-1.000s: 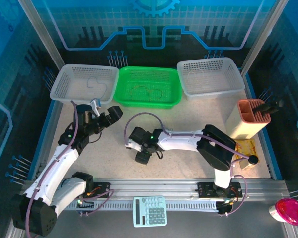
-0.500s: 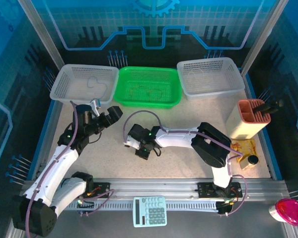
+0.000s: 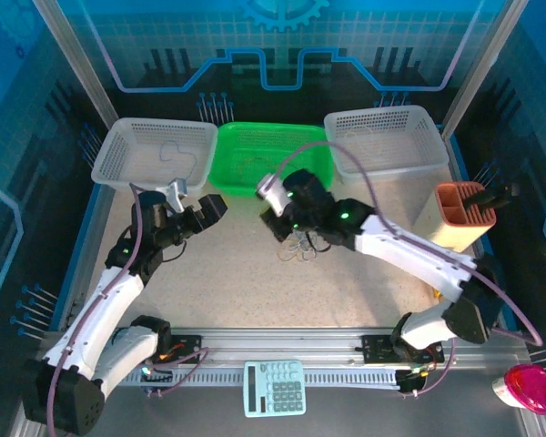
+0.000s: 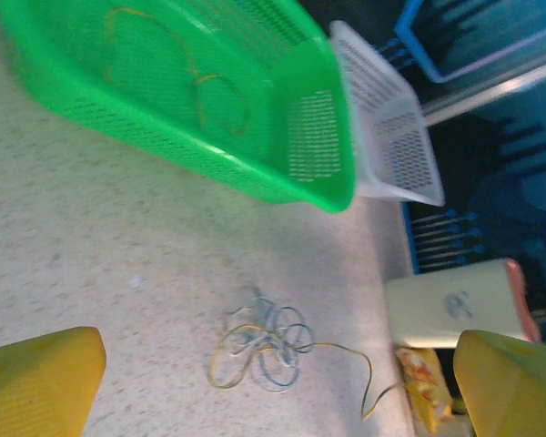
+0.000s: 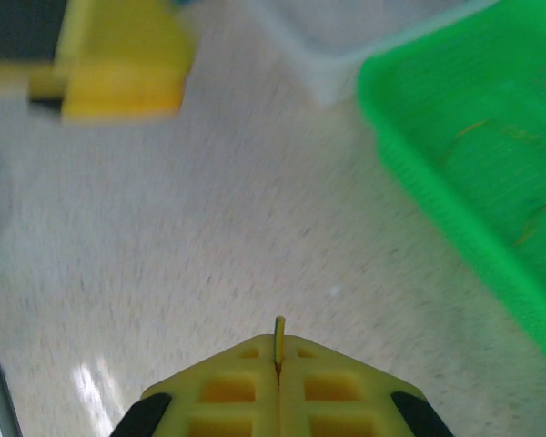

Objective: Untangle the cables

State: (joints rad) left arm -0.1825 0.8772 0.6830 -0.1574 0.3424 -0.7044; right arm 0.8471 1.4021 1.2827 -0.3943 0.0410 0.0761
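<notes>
The cables [image 3: 298, 248] are a small tangle of blue, yellowish and whitish loops on the table's middle. In the left wrist view the cables [image 4: 264, 350] lie flat, with one yellow strand trailing right. My right gripper [image 3: 275, 220] hovers just up and left of the tangle, in front of the green basket [image 3: 273, 162]. In the right wrist view the right gripper [image 5: 278, 364] is shut on a short yellow-green cable end [image 5: 278, 335] that pokes out between the jaws. My left gripper [image 3: 200, 211] stands open further left, its fingers [image 4: 36, 378] wide apart and holding nothing.
The green basket [image 4: 209, 91] holds a yellowish wire loop. White baskets [image 3: 155, 150] [image 3: 382, 141] flank it at the back. A beige holder [image 3: 460, 218] and a yellow packet [image 3: 450, 273] stand on the right. A calculator [image 3: 275, 387] lies by the near rail.
The right arm swung from the table's near centre up toward the green basket and its jaws closed. The cable tangle is now uncovered. The left arm stayed put.
</notes>
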